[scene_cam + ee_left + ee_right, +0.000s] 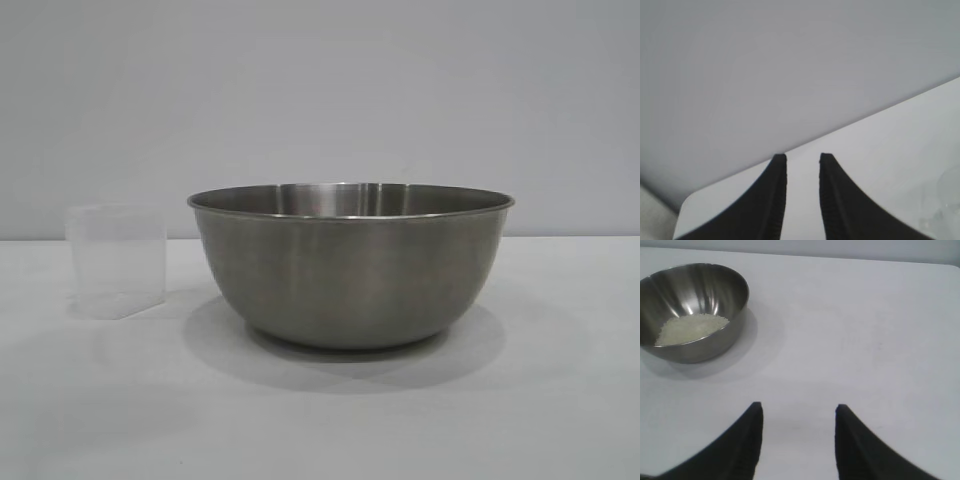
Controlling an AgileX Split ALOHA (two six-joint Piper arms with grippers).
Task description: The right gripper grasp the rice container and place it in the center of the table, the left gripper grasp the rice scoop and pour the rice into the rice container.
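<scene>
Left tool (800, 162): fingers close together with a narrow gap, nothing between them. It points roughly level across the surface (880, 150) toward the backdrop, lifted off the work, and it holds nothing. A faint clear shape at the edge of the left wrist view is probably the rice scoop; too blurred to be sure.

Right tool (797, 412): fingers spread, empty, hanging above bare surface well apart from the rice container (692, 310). Parked pose, angled down, so it keeps the bowl in its camera without crowding it.

Rice container sits upright on the surface, about mid-frame in the exterior view, so the centering step looks done. Rice (690, 329) lies as a small pale heap at the bottom of the bowl, so the pour looks done too.

Rice scoop (115, 262) stands upright on the surface just beside the bowl, at the exterior view's left, not touching it. Looks empty, though its walls are cloudy. It stands on the left arm's side, within that arm's reach.

Judgement: task essentially complete; both tools clear and free.
</scene>
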